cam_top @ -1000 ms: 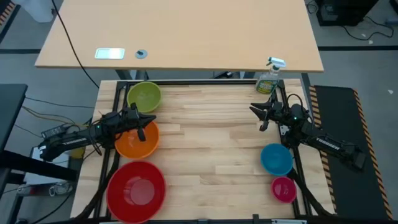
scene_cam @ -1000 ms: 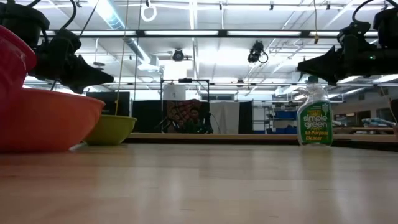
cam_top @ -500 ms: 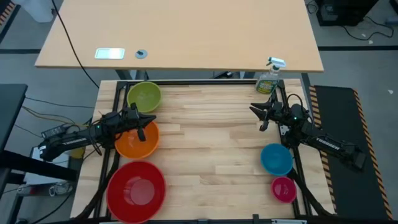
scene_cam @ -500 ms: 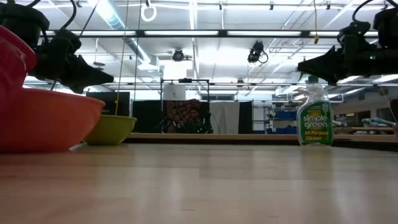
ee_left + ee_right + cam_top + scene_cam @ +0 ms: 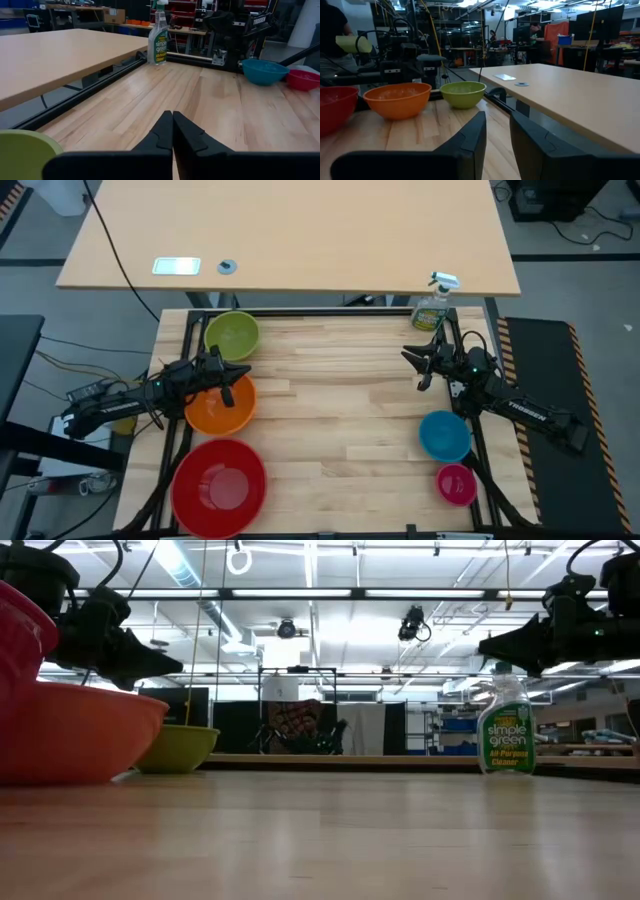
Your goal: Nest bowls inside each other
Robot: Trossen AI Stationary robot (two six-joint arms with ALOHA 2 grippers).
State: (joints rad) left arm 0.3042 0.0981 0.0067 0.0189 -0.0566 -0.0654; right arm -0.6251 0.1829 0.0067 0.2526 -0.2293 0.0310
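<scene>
A pale wooden table (image 5: pixel 340 420) carried all five bowls, none nested. From above, the red bowl (image 5: pixel 219 485), orange bowl (image 5: pixel 220 405) and lime green bowl (image 5: pixel 232 336) ran in a line along the left edge, with the blue bowl (image 5: pixel 444 435) and magenta bowl (image 5: pixel 456 483) well apart on the right. The left gripper (image 5: pixel 232 376), clenched and empty, hung over the orange bowl's far rim, so the left arm was plainly nearer that trio. The right gripper (image 5: pixel 420 358) hovered near a spray bottle (image 5: pixel 432 308), the blue bowl lying in front of it toward the table's near edge.

At table height the orange bowl (image 5: pixel 75 735) sat just below the left gripper (image 5: pixel 150 662).

The right wrist view showed its fingers (image 5: pixel 470 137) slightly parted, holding nothing.
</scene>
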